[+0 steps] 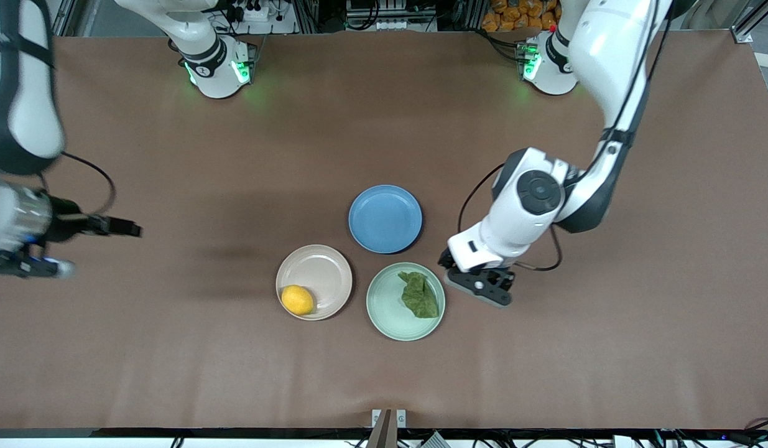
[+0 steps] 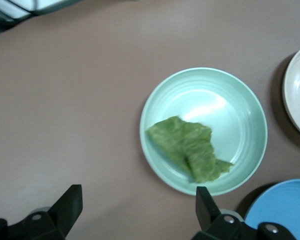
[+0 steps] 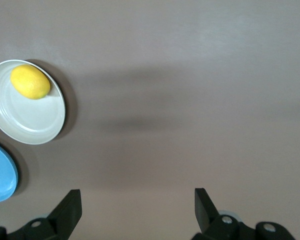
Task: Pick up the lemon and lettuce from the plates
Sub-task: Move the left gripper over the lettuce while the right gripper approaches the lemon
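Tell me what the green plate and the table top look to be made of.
Green plate: probably glazed ceramic or melamine; smooth, with a soft highlight and faint concentric rings. Table top: matte brown sheet, maybe paper or laminate; flat, no glare.

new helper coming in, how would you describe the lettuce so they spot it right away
Three plates cluster mid-table. The mint green plate is the one nearest the front camera, beside the beige plate that holds the lemon. The lettuce lies on it: a wrinkly, dark green leaf, the only flat, ragged thing there.
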